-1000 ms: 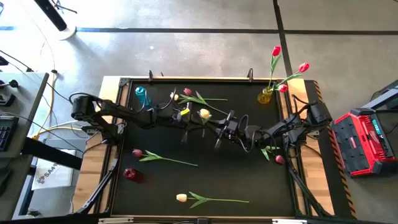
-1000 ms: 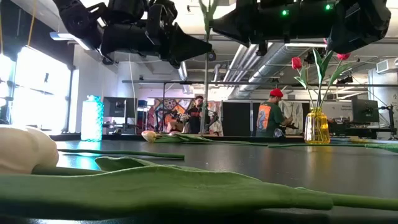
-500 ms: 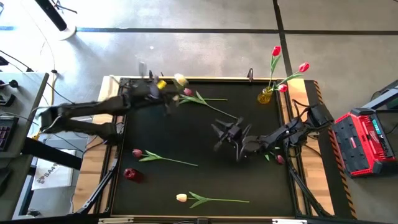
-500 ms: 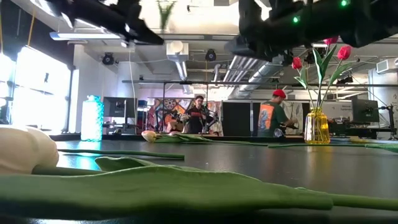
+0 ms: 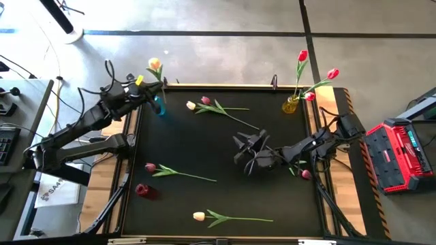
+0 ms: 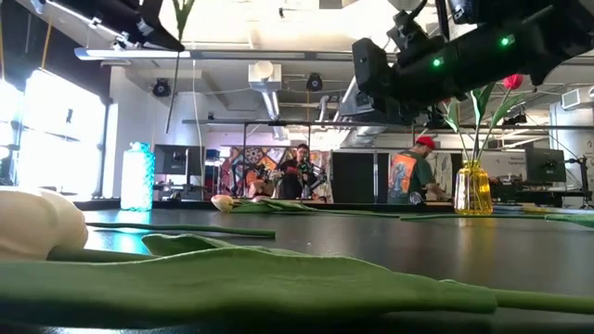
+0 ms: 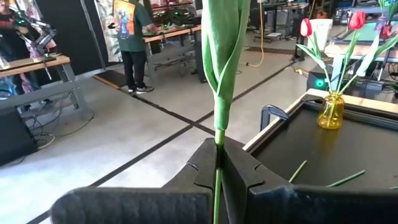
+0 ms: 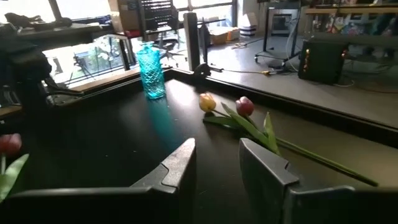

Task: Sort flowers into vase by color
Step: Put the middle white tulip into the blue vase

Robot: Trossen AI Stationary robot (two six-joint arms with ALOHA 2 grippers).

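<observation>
A cream-yellow tulip (image 5: pixel 154 64) is lifted over the table's far left corner, close to the blue vase (image 5: pixel 158 105); my left gripper (image 5: pixel 146 86) is shut on it. Its thin stem (image 6: pixel 174 74) hangs in the air beside the blue vase (image 6: pixel 136 176). My right gripper (image 5: pixel 249 154) hovers open over the table's middle, touching nothing. A yellow vase (image 5: pixel 291 105) at the far right holds red tulips (image 5: pixel 302 56). A small red vase (image 5: pixel 142 190) stands near the left edge. Loose tulips lie flat: a cream and pink pair (image 5: pixel 204 103), a pink one (image 5: pixel 151 167), a cream one (image 5: pixel 199 216). My left gripper pinches the tulip's stem (image 7: pixel 217 144) between its two fingers, just below the folded leaf (image 7: pixel 222 56). The fingers lie across the stem. The flower is lifted clear and roughly upright, head above the fingers and the bare stem (image 6: pixel 174 74) hanging below them.
Another pink tulip (image 5: pixel 306 174) lies by the right edge under the right arm. In the low view a cream tulip head (image 6: pixel 37 223) and its leaf (image 6: pixel 278 278) fill the foreground. People stand at benches in the room behind. A red case (image 5: pixel 402 156) sits right of the table.
My left gripper has swung from the table's middle to the far left corner, carrying the cream-yellow tulip away from my right gripper and bringing it upright by the blue vase. My right gripper has stayed near the middle, shifting slightly toward the near edge.
</observation>
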